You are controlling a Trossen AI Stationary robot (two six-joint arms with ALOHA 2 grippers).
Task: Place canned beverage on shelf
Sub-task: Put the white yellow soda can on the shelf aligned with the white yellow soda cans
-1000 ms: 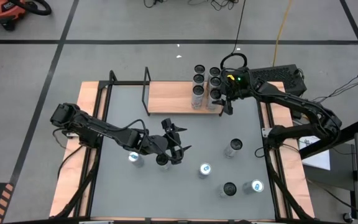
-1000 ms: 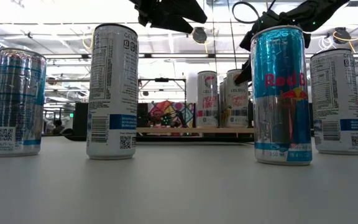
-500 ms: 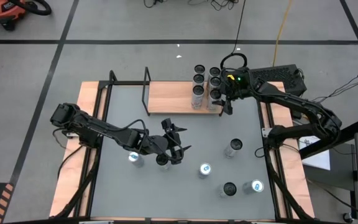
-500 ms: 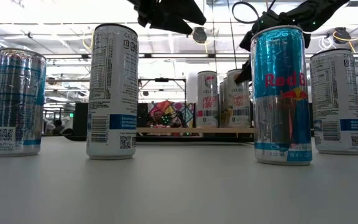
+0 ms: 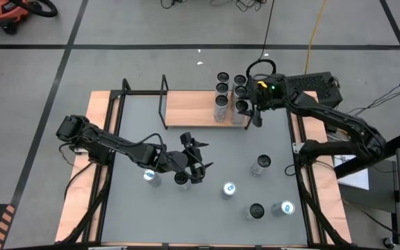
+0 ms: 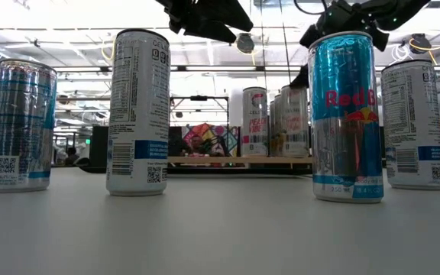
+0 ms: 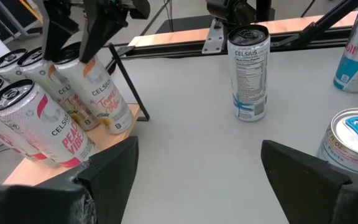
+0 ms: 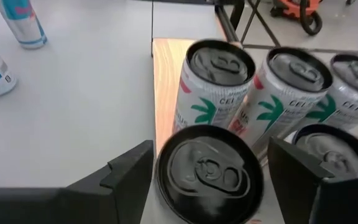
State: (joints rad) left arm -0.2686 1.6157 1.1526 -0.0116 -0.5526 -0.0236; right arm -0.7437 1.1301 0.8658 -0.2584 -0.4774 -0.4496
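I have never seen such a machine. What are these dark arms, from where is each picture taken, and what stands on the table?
These are two robot arms at a grey table, each ending in a two-finger gripper. One picture looks down from above, one looks level across the tabletop, and two come from cameras on the wrists. The left gripper hangs open above loose cans standing on the table, holding nothing. The right gripper is at the small wooden shelf, its fingers standing apart on either side of a black-topped can that stands beside the other shelved cans. It does not appear to clamp it.
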